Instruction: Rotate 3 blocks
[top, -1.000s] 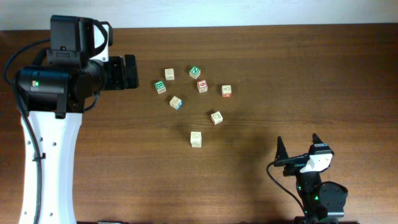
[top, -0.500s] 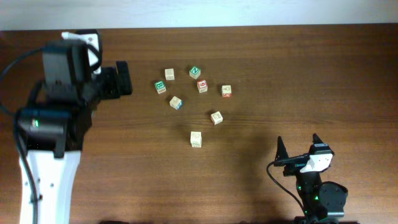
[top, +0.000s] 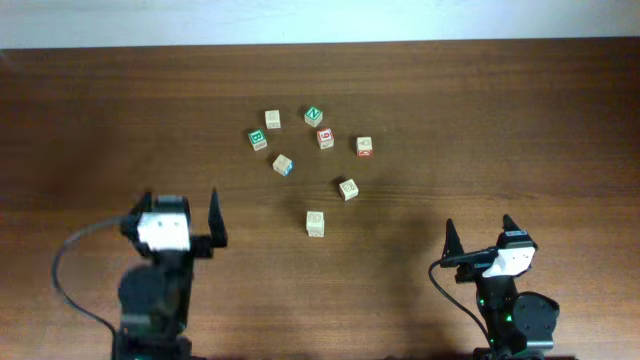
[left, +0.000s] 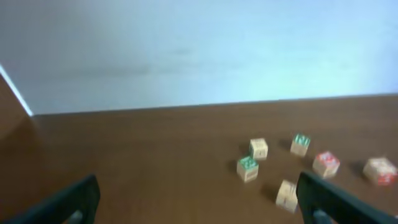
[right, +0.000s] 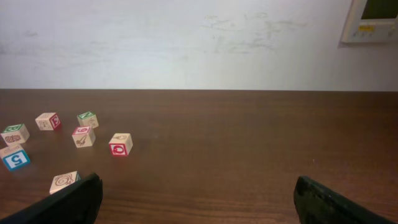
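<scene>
Left gripper (top: 178, 207) and right gripper (top: 479, 232) sit at the near edge of the table (top: 520, 120), each with its jaws spread wide and nothing between them. The landmark is the nearest block (top: 315, 223), a pale cube lying alone between the two grippers and a little ahead of them, touched by neither. The other seven blocks lie beyond it. The skewed block (top: 347, 189) is just behind it on the right arm's side, and the blue-lettered block (top: 284, 165) is behind it on the left arm's side. The remainder form a loose arc farther back, all apart from one another. As cubes they have no long axis, and their faces sit at differing angles. The left gripper appears slightly closer to the landmark.
</scene>
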